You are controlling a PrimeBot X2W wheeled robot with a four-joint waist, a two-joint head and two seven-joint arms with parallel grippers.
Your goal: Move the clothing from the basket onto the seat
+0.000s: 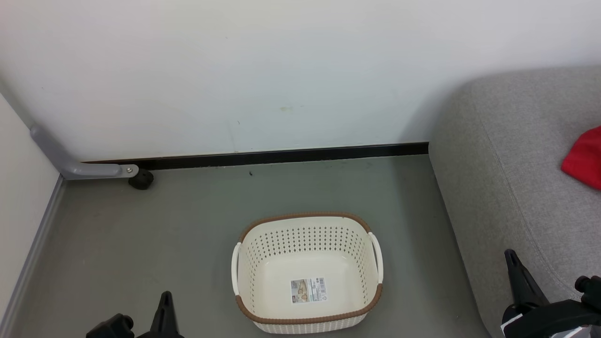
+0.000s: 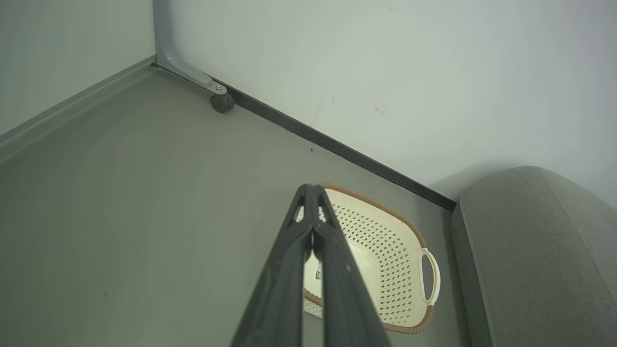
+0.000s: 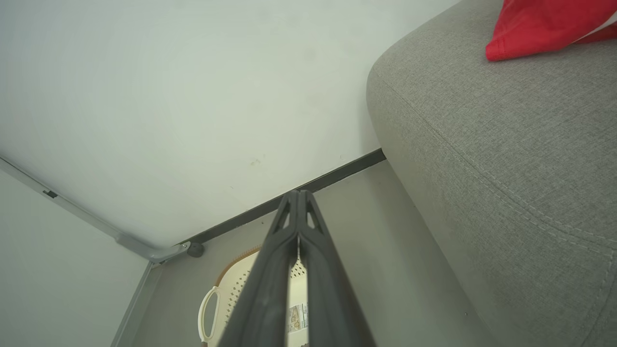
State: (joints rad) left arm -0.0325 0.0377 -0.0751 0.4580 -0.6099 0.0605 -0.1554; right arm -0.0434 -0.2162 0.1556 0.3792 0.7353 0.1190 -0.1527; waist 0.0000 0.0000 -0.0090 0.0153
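My left gripper point(image 2: 312, 189) and right gripper point(image 3: 298, 193) are pressed together, empty; a careless swing right could drag the clothing point(image 1: 584, 159) off the seat point(image 1: 497, 197).

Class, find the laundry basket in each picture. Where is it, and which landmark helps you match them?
Head view: basket at bottom centre.
Left wrist view: basket at lower centre-right, partly behind the shut left gripper.
Right wrist view: basket at the bottom edge, partly behind the shut right gripper.
Shared landmark: the small black wheel.
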